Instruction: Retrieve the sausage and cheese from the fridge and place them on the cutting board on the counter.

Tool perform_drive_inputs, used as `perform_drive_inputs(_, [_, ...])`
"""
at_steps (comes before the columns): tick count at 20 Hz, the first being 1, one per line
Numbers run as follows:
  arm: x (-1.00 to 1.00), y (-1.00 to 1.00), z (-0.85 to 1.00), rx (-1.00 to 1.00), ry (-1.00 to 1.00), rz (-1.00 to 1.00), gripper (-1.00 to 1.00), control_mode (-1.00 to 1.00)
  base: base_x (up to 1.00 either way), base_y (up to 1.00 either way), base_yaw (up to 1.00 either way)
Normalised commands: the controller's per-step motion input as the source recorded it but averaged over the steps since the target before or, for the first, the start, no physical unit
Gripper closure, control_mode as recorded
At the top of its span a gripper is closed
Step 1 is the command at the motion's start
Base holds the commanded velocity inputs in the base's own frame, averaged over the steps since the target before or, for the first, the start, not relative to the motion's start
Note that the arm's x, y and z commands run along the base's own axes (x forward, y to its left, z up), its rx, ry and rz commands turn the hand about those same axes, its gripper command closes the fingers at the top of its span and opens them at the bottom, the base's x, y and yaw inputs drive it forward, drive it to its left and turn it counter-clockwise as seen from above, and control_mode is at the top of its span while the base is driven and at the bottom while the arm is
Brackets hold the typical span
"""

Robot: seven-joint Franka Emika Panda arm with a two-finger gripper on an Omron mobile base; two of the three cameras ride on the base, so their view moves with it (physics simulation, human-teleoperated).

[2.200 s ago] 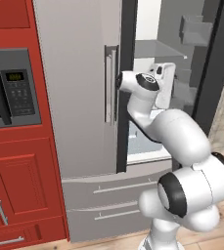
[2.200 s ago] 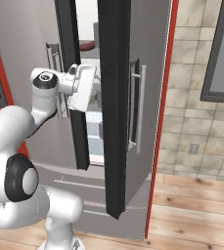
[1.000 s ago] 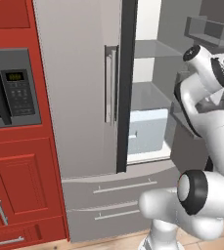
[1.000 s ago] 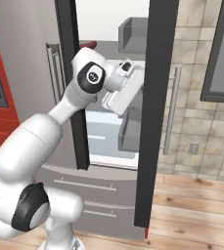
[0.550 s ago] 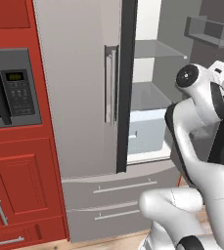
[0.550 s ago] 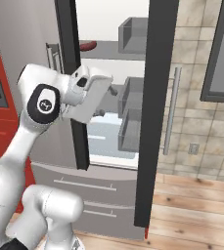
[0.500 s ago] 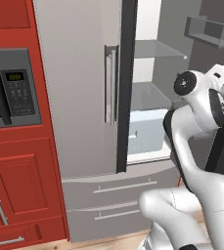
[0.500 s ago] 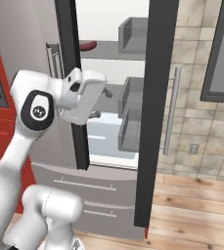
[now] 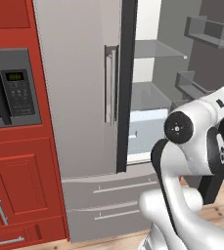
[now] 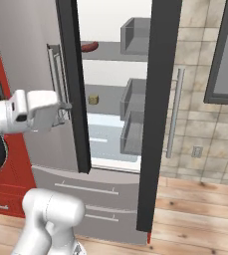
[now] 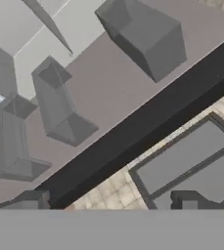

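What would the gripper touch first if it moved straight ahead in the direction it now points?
Probably the open right fridge door: the hand view looks along the gripper at the door's inner side, with its grey bins and dark edge. Depth is unclear, so this is an estimate.

arm (image 9: 191,161) | glossy white shells | dark round joint caps

Fridge (image 10: 46,60), grey stainless, right door swung open to show its shelves. Upper shelf (image 10: 105,51): one reddish-brown sausage (image 10: 89,47) lying at its left end, close by the dark edge of the shut left door. Next shelf down (image 10: 103,104): one small pale tan cheese (image 10: 93,99) puck, standing below the sausage and just left of the grey door bins (image 10: 133,117).
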Motion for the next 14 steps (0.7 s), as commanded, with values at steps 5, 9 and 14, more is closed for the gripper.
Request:
perform_drive_inputs(5, [-0.39, 0.52, 0.10, 0.55, -0.03, 0.00, -1.00, -1.00, 0.00, 0.00, 0.00])
perform_drive_inputs(9, [-0.31, 0.54, 0.00, 0.55, -0.05, 0.00, -1.00, -1.00, 0.00, 0.00, 0.00])
perform_drive_inputs(14, [0.03, 0.33, 0.00, 0.51, -0.19, 0.06, -1.00, -1.00, 0.00, 0.00, 0.00])
